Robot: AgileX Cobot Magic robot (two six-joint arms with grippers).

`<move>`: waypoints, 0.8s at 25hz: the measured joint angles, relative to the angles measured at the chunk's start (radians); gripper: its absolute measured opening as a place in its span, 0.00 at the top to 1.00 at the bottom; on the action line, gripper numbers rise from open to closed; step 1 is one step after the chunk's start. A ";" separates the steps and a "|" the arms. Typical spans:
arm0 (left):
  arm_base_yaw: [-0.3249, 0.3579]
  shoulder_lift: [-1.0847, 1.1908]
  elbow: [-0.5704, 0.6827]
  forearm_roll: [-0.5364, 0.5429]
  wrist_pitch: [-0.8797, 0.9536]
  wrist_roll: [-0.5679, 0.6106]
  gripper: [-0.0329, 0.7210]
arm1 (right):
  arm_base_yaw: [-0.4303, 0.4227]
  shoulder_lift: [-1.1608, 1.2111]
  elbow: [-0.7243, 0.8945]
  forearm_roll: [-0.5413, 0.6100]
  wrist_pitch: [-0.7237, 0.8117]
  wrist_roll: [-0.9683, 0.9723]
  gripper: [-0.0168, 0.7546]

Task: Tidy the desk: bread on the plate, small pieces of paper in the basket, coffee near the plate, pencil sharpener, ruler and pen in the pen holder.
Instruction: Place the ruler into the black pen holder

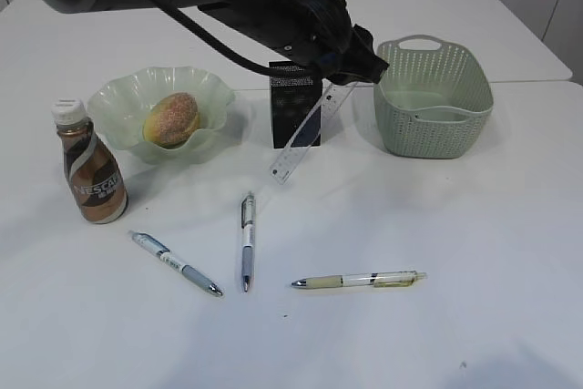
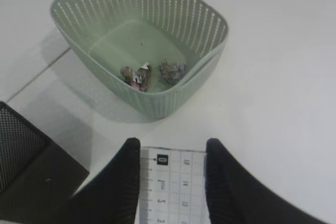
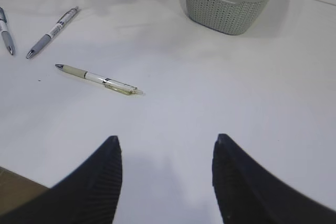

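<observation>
Clear plastic ruler (image 1: 303, 137) clamped at its top end between the left gripper's (image 1: 351, 76) black fingers (image 2: 118, 182), hanging slanted in front of the black mesh pen holder (image 1: 296, 114). Right gripper (image 3: 167, 174) spread wide, holding nothing, above bare desk (image 3: 236, 103). Bread (image 1: 172, 119) sits in the wavy green plate (image 1: 117, 102); coffee (image 1: 91, 170) stands upright just beside it. Two crumpled small pieces of paper (image 2: 152, 73) lie inside the basket (image 2: 173, 19). Three pens (image 1: 247, 240) lie loose on the tabletop.
</observation>
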 joint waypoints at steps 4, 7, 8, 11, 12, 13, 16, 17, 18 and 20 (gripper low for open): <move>0.000 0.000 0.000 -0.014 -0.097 0.000 0.62 | 0.000 0.000 0.000 0.000 0.000 0.000 0.41; 0.000 0.000 0.000 -0.020 -0.195 0.000 0.62 | 0.000 0.000 0.000 0.000 0.000 0.000 0.41; 0.000 0.000 0.000 -0.023 -0.220 0.000 0.62 | 0.000 0.000 0.000 0.000 0.000 0.000 0.41; 0.000 0.000 0.000 -0.029 -0.301 0.000 0.62 | 0.000 0.000 0.000 0.000 0.000 0.000 0.41; 0.000 0.000 0.000 -0.028 -0.327 0.000 0.62 | 0.000 0.000 0.000 0.000 0.000 0.000 0.41; 0.000 0.000 0.000 -0.029 -0.362 0.000 0.62 | 0.000 0.000 0.000 0.000 0.000 0.000 0.41; 0.000 0.000 0.000 -0.033 -0.465 0.000 0.62 | 0.000 0.000 0.000 0.000 0.000 0.002 0.41; 0.000 0.000 0.000 -0.035 -0.497 0.000 0.62 | 0.000 0.000 0.000 0.000 0.000 0.002 0.41; 0.000 0.000 0.000 -0.035 -0.527 0.000 0.62 | 0.000 0.000 0.000 0.000 0.000 0.002 0.41; 0.000 0.004 0.000 -0.037 -0.589 0.000 0.62 | 0.000 0.000 0.000 0.000 0.000 0.002 0.41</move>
